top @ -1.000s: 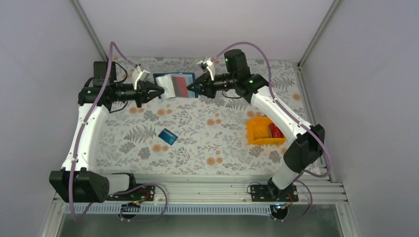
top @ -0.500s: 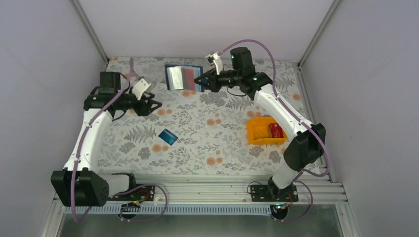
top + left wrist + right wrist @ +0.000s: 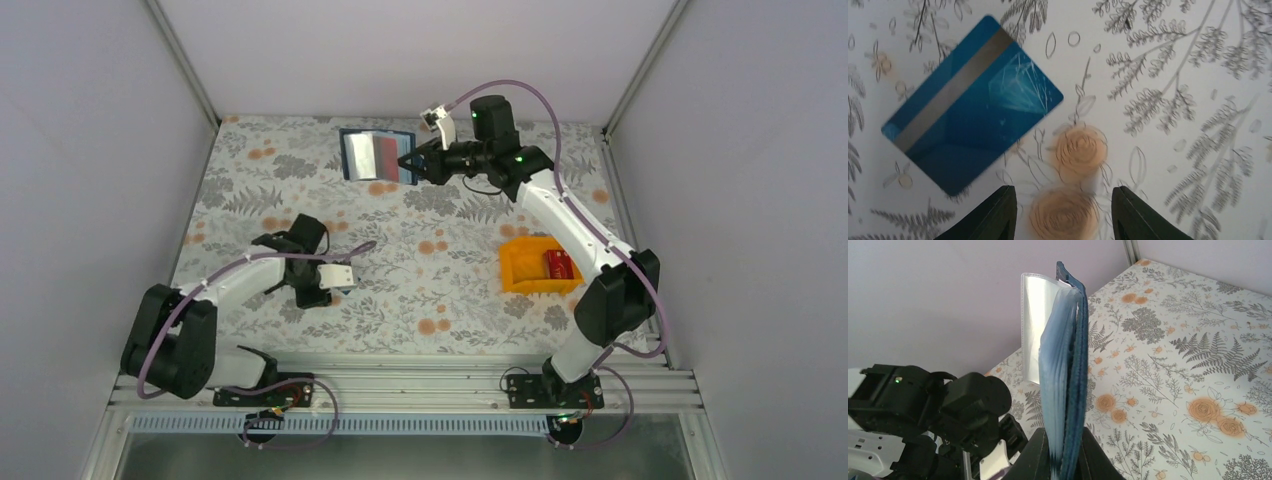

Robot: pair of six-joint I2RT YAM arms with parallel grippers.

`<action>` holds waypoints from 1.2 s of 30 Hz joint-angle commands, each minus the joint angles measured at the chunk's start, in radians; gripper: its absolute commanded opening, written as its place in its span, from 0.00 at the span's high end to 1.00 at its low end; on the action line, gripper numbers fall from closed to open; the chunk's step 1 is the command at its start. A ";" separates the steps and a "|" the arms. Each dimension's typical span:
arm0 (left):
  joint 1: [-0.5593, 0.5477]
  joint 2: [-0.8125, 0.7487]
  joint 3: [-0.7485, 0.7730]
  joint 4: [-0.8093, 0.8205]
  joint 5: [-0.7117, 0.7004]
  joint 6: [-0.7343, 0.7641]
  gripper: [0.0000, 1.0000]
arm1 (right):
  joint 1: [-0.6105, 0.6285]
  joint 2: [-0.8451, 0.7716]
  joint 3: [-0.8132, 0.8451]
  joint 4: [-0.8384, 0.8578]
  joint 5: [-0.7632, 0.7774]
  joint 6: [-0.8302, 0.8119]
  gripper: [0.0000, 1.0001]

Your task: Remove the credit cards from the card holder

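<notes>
On your left, the left end effector (image 3: 1063,212) hangs low over the desk (image 3: 450,300), fingers spread and holding nothing. A blue credit card (image 3: 973,107) lies flat just ahead of them. Farther right, at the far edge, the card holder (image 3: 375,155) stands upright in the air, with what looks like a red card (image 3: 386,155) in its pockets — the right end effector (image 3: 414,162) pinches one edge. You seem mid-extraction. Next, keep the left arm low and move the blue card — the right must hold steady.

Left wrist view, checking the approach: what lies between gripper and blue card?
Left wrist view shows only bare floral tablecloth between left gripper and blue card.
</notes>
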 commanded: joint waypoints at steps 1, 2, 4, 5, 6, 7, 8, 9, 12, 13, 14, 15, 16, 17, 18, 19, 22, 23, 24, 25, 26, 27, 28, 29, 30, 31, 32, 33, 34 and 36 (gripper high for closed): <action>-0.075 0.043 -0.024 0.207 -0.110 0.031 0.54 | -0.005 -0.022 -0.007 0.008 -0.007 0.002 0.96; -0.078 0.061 -0.026 0.239 -0.116 0.029 0.58 | -0.005 -0.026 -0.007 0.007 -0.003 -0.002 0.96; -0.080 0.101 -0.029 0.294 -0.135 0.025 0.66 | -0.007 -0.027 -0.007 0.004 0.004 -0.009 0.96; -0.079 0.123 -0.029 0.315 -0.143 0.023 0.69 | -0.008 -0.028 -0.007 0.003 0.007 -0.010 0.96; -0.080 0.144 -0.027 0.326 -0.149 0.022 0.71 | -0.009 -0.028 -0.007 0.002 0.008 -0.011 0.96; -0.081 0.165 -0.022 0.325 -0.149 0.023 0.71 | -0.009 -0.029 -0.008 0.003 0.007 -0.012 0.96; -0.083 0.182 -0.023 0.324 -0.147 0.023 0.72 | -0.011 -0.030 -0.010 0.002 0.006 -0.013 0.96; -0.084 0.193 -0.024 0.325 -0.146 0.028 0.72 | -0.012 -0.031 -0.012 0.003 0.004 -0.015 0.96; -0.088 0.208 -0.035 0.348 -0.138 0.032 0.72 | -0.019 -0.035 -0.018 0.004 0.002 -0.018 0.96; -0.089 0.214 -0.031 0.358 -0.131 0.018 0.72 | -0.022 -0.034 -0.018 0.004 0.002 -0.019 0.96; -0.088 0.224 -0.022 0.359 -0.118 0.004 0.72 | -0.024 -0.032 -0.018 0.005 0.000 -0.018 0.96; -0.089 0.236 -0.009 0.357 -0.102 -0.009 0.72 | -0.027 -0.032 -0.018 0.007 -0.001 -0.018 0.96; -0.089 0.249 0.005 0.359 -0.089 -0.021 0.72 | -0.029 -0.030 -0.018 0.010 -0.001 -0.015 0.96; -0.089 0.259 0.012 0.367 -0.080 -0.033 0.72 | -0.032 -0.028 -0.018 0.012 -0.002 -0.011 0.96; -0.088 0.266 0.019 0.375 -0.076 -0.046 0.72 | -0.033 -0.026 -0.018 0.013 -0.001 -0.006 0.96; -0.089 0.271 0.027 0.380 -0.074 -0.056 0.72 | -0.037 -0.027 -0.018 0.014 0.000 -0.003 0.96; -0.089 0.290 0.046 0.389 -0.067 -0.084 0.72 | -0.047 -0.032 -0.026 0.015 0.005 0.006 0.96; -0.089 0.295 0.049 0.389 -0.065 -0.088 0.72 | -0.049 -0.036 -0.030 0.016 0.005 0.007 0.96; -0.088 0.298 0.049 0.395 -0.065 -0.091 0.72 | -0.052 -0.038 -0.033 0.017 0.003 0.006 0.96; -0.089 0.300 0.047 0.402 -0.070 -0.092 0.72 | -0.053 -0.041 -0.036 0.017 0.001 0.008 0.96; -0.089 0.302 0.044 0.407 -0.074 -0.092 0.72 | -0.056 -0.043 -0.038 0.018 -0.001 0.008 0.96; -0.089 0.303 0.044 0.411 -0.082 -0.092 0.72 | -0.056 -0.045 -0.039 0.017 -0.001 0.007 0.96; -0.089 0.302 0.045 0.413 -0.086 -0.092 0.71 | -0.057 -0.047 -0.038 0.016 -0.002 0.007 0.96; -0.088 0.301 0.046 0.415 -0.089 -0.094 0.71 | -0.060 -0.049 -0.039 0.014 0.001 0.009 0.96; -0.088 0.300 0.051 0.412 -0.089 -0.097 0.71 | -0.063 -0.049 -0.039 0.015 0.005 0.011 0.96; -0.088 0.298 0.061 0.402 -0.082 -0.098 0.71 | -0.065 -0.050 -0.039 0.017 0.009 0.014 0.96; -0.088 0.297 0.074 0.390 -0.071 -0.099 0.71 | -0.068 -0.050 -0.040 0.018 0.015 0.020 0.96; -0.089 0.286 0.089 0.368 -0.053 -0.099 0.70 | -0.072 -0.052 -0.040 0.021 0.015 0.024 0.96; -0.089 0.269 0.112 0.343 -0.031 -0.093 0.69 | -0.076 -0.054 -0.041 0.024 0.018 0.029 0.96; -0.089 0.211 0.145 0.286 0.033 -0.072 0.67 | -0.081 -0.063 -0.043 0.029 0.024 0.035 0.96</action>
